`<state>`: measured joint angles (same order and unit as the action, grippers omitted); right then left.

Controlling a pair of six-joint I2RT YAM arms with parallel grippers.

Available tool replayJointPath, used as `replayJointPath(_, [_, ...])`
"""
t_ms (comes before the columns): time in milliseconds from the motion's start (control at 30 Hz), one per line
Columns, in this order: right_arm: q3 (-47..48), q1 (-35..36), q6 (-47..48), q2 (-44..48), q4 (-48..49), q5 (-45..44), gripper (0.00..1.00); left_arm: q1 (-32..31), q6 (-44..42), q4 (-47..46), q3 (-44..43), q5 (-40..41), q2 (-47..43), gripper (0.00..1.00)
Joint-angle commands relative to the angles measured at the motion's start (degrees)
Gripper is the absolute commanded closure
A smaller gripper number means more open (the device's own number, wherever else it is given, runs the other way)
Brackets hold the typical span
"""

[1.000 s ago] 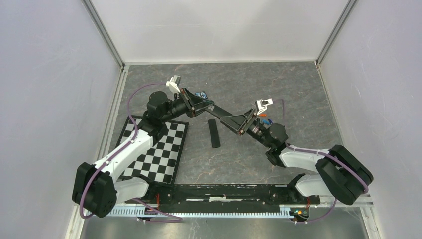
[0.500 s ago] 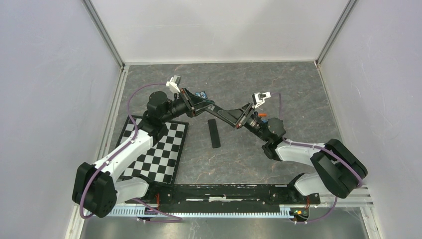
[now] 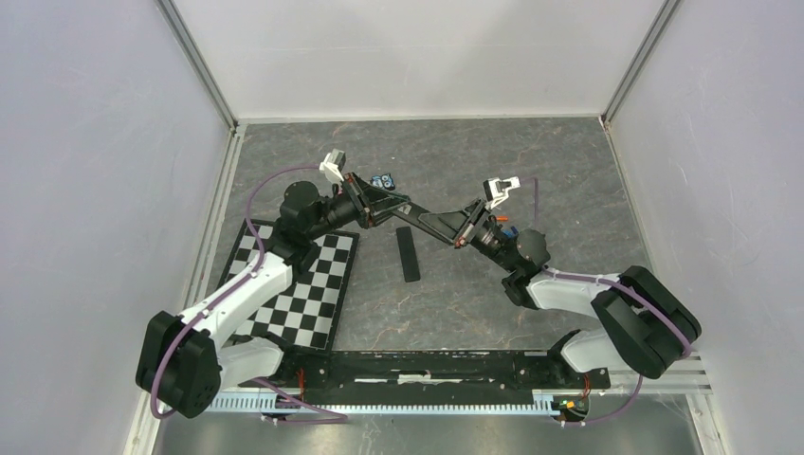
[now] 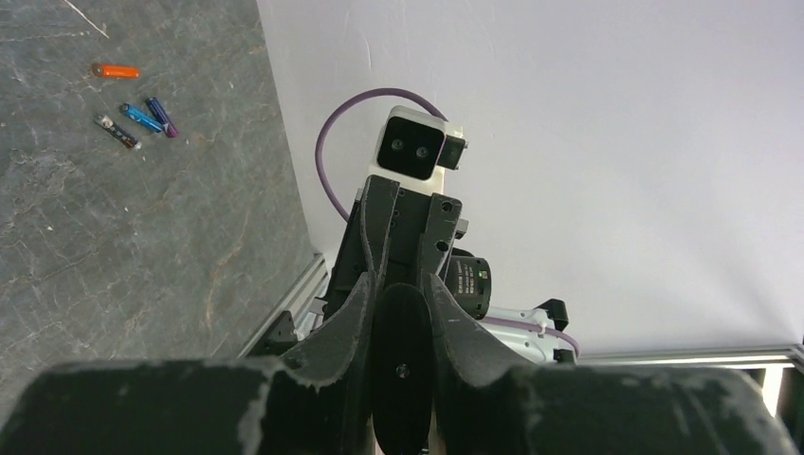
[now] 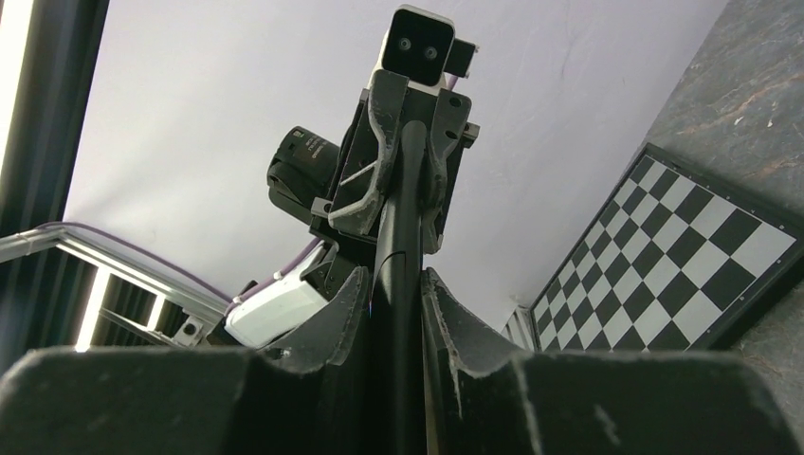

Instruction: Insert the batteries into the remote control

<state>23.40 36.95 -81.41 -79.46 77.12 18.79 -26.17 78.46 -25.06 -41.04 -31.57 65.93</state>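
Note:
The black remote control (image 3: 414, 212) hangs above the table, gripped at both ends. My left gripper (image 3: 402, 202) is shut on one end; in the left wrist view the remote (image 4: 403, 365) fills the gap between the fingers (image 4: 353, 308) of that gripper (image 4: 402, 284). My right gripper (image 3: 432, 225) is shut on the other end, its fingers (image 5: 446, 313) pressing both sides of the remote (image 5: 403, 218). The batteries lie loose on the table: an orange one (image 4: 116, 71), a blue one (image 4: 142, 117), a purple one (image 4: 161, 116). In the top view they (image 3: 502, 224) lie beside my right wrist.
A flat black strip (image 3: 408, 254) lies on the table below the grippers. A blue-and-black gadget (image 3: 383, 180) sits behind my left gripper. A checkerboard mat (image 3: 303, 284) lies at the left, also in the right wrist view (image 5: 683, 275). White walls enclose the table.
My right gripper has risen slightly and shut on the remote's free end. The left gripper kept its grip and shifted only slightly.

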Motion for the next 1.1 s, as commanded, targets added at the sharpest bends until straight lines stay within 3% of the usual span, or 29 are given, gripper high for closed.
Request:
replayJointPath(0, [-1.5,-2.8,4.9,1.4,-2.6,2.7,0.89,2.4,9.2,-8.2,-2.4,0.6,-4.5,0.98])
replayJointPath(233, [2.2,-2.9,9.4,3.3,-17.9,2.4,0.75,2.4,5.5,-3.8,-3.0,0.5,-4.5,0.98])
replayJointPath(433, [1.8,-3.3,8.7,3.8,-17.8,1.8,0.55,2.4,6.4,-5.4,-2.5,0.1,-3.7,0.98])
replayJointPath(533, [1.5,-3.5,8.8,5.2,-18.5,1.7,0.52,2.5,5.7,-5.0,-2.2,0.1,-3.7,0.98])
replayJointPath(767, [1.9,-3.9,9.9,7.5,-21.9,2.2,0.58,2.6,2.6,-2.7,-2.5,0.6,-3.5,0.98])
replayJointPath(867, [1.9,-4.1,10.8,8.7,-25.8,3.5,0.67,2.6,1.3,-2.8,-2.6,0.8,-3.8,0.98])
replayJointPath(1067, [1.8,-4.3,14.8,12.7,-34.5,3.7,0.71,2.5,-1.6,-2.1,-2.4,1.6,-5.4,0.98])
